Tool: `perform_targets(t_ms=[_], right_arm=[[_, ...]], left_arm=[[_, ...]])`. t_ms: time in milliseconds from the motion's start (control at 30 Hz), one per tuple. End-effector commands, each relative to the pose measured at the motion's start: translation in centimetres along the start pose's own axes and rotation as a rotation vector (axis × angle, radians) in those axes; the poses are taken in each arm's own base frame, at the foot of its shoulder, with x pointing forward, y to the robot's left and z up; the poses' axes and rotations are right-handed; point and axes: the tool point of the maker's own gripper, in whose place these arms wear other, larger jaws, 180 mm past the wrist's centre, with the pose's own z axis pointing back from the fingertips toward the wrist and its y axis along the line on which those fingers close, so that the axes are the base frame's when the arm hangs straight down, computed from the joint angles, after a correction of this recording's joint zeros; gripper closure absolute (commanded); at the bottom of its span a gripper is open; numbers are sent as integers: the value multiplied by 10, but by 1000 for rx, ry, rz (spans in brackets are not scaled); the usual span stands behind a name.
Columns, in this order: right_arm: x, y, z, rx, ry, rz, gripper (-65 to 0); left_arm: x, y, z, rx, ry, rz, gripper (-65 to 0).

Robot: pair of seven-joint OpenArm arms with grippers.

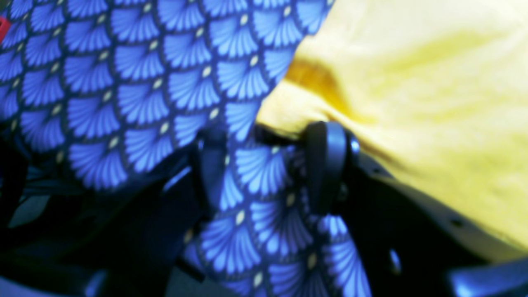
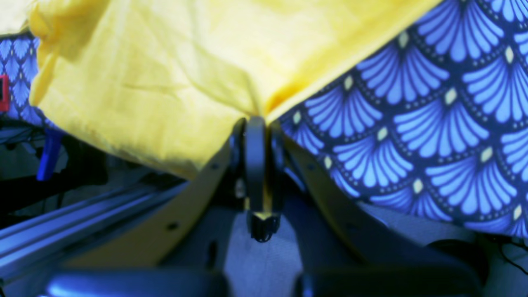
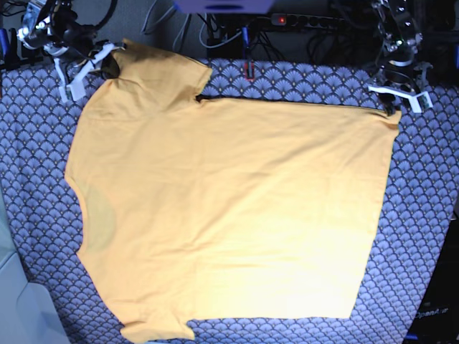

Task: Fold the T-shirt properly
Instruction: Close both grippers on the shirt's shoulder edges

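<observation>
The yellow-orange T-shirt (image 3: 229, 215) lies spread flat, neck to the left and hem to the right in the base view. My right gripper (image 3: 107, 63) sits at the far-left corner of the upper sleeve. In the right wrist view its fingers (image 2: 256, 123) are shut on a pinch of the yellow fabric (image 2: 144, 82). My left gripper (image 3: 393, 107) is at the far-right hem corner. Its fingers (image 1: 268, 161) stand apart with the blue patterned cloth lying flat, seen between them. The shirt's edge (image 1: 412, 82) lies against the right finger (image 1: 326, 152).
A blue scale-patterned cloth (image 3: 423, 215) covers the table under the shirt. Behind the far edge lie a power strip (image 3: 301, 20) and cables, with a small red object (image 3: 249, 69) near the sleeve. A metal rail (image 2: 82, 231) runs below the right gripper.
</observation>
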Motion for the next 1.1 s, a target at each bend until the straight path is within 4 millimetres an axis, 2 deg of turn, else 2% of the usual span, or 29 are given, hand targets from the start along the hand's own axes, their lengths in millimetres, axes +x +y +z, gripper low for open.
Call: perform_targets(t_ms=[0,300,533,600,833,1067], right_arm=[[-40,-6,1,-37,182,20,0],[-43,-5,1,-33,190,19,0],[-43,-5,1,-33,190,19,0],[-44,-5,1,-33,191,19,0],[-45,-5,2,-33,193,18,0],[-45,-5,2,-33,193,18,0]], left_arm=[[-3,4,2,1,15,-6,-307],[3,-2,-1,-9,0,2,-306],[5,-7,10,-14,-16,6,-304],[12,-10,13,-18,-39,5,-304],[15,-10,15,-20,-48,3,-304],[25,-7,12,-52,-74,120,-304]])
